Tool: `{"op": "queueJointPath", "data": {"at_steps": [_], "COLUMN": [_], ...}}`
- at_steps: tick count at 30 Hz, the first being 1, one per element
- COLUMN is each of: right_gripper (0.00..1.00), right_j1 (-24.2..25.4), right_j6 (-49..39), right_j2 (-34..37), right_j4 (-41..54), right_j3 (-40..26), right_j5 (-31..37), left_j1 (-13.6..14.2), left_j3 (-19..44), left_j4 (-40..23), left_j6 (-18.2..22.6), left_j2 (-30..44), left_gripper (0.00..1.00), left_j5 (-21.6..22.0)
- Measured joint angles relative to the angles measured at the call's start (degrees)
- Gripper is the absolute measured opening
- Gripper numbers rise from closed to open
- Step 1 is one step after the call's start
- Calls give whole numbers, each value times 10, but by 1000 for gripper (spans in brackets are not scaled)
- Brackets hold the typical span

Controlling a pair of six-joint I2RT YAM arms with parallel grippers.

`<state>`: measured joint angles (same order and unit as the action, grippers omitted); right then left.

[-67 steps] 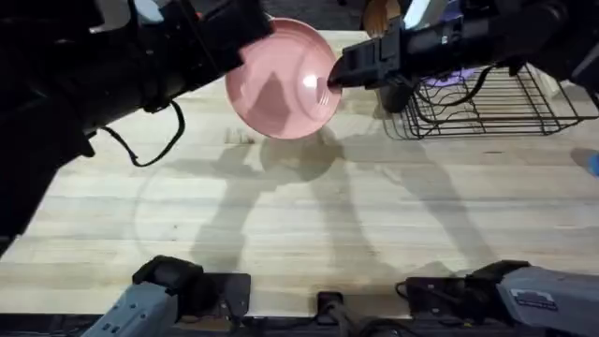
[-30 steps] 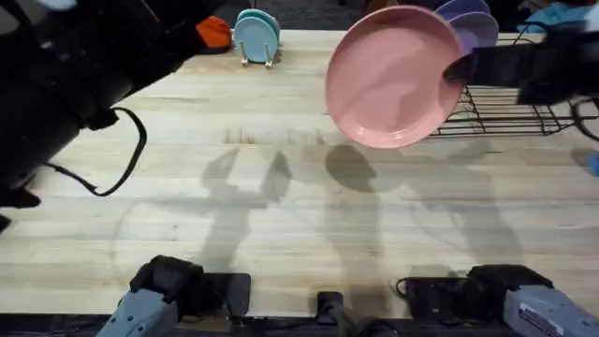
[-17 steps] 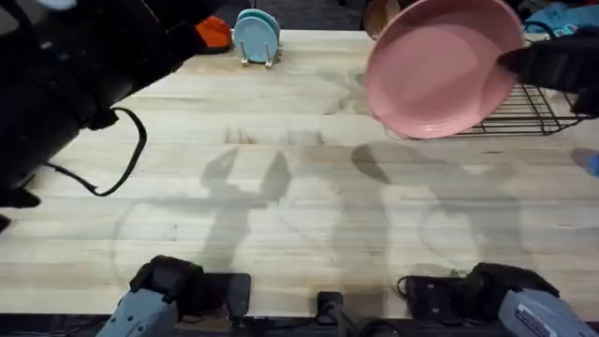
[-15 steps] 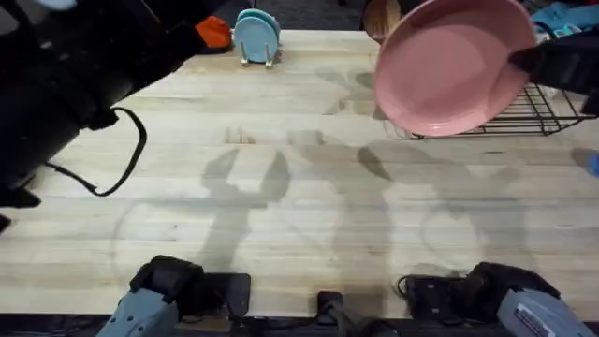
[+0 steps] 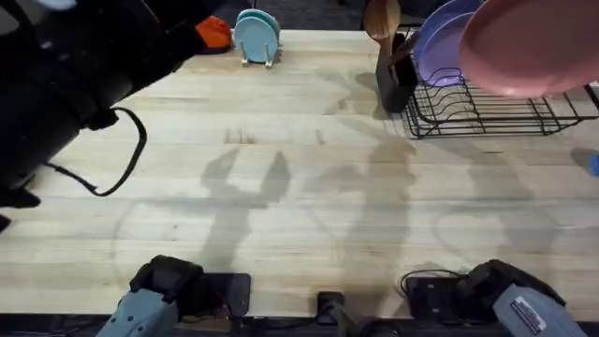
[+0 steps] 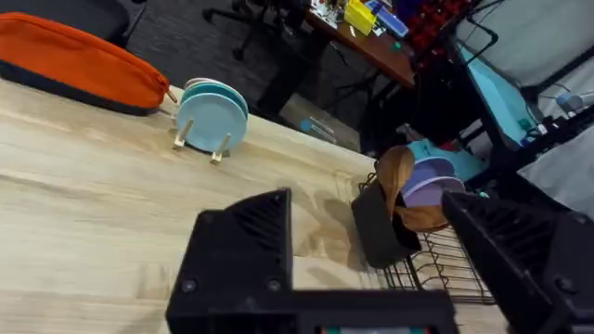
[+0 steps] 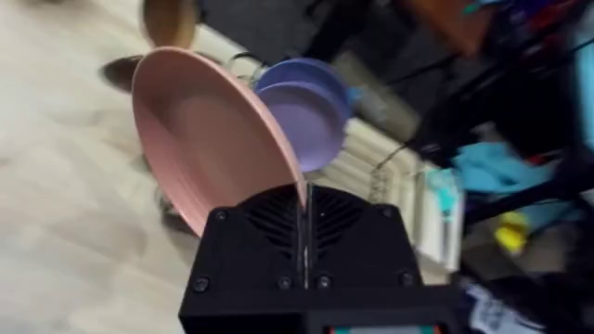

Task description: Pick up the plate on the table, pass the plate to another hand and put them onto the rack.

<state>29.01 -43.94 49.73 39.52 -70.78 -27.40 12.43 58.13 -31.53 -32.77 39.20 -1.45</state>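
The right gripper point(image 7: 303, 218) is pinching the pink plate point(image 5: 538, 42) by its rim, holding it tilted above the rack point(image 5: 487, 108), just beside the purple plate point(image 5: 438, 49) already standing there.

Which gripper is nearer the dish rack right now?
Right. The right gripper holds the pink plate by its rim, above the rack. The left gripper, open and empty, sits back over the table, with the rack ahead of it.
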Motion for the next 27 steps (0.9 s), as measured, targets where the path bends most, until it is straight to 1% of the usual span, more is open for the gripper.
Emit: {"op": "queueJointPath", "data": {"at_steps": [1, 7, 8, 11, 12, 17, 21, 27], "right_gripper": [30, 31, 31, 31, 31, 31, 31, 31], "right_j1": [13, 18, 18, 18, 18, 18, 18, 18], "right_j6": [-8, -32, -51, -77, -118, -187, -225, -248], "right_j2": [23, 101, 138, 178, 223, 309, 373, 430], "right_j4": [-37, -120, -171, -218, -249, -305, -373, -457], "right_j3": [0, -1, -1, -1, -1, -1, -1, -1], "right_j5": [0, 0, 0, -4, -20, -66, -102, -165], "left_j1": [0, 0, 0, 0, 0, 0, 0, 0], "left_j3": [0, 0, 0, 0, 0, 0, 0, 0], "left_j4": [0, 0, 0, 0, 0, 0, 0, 0], "left_j6": [0, 0, 0, 0, 0, 0, 0, 0], "left_j2": [0, 0, 0, 0, 0, 0, 0, 0], "left_gripper": [994, 993, 994, 993, 993, 995, 995, 993], "left_j5": [4, 36, 54, 74, 91, 105, 108, 112]}}
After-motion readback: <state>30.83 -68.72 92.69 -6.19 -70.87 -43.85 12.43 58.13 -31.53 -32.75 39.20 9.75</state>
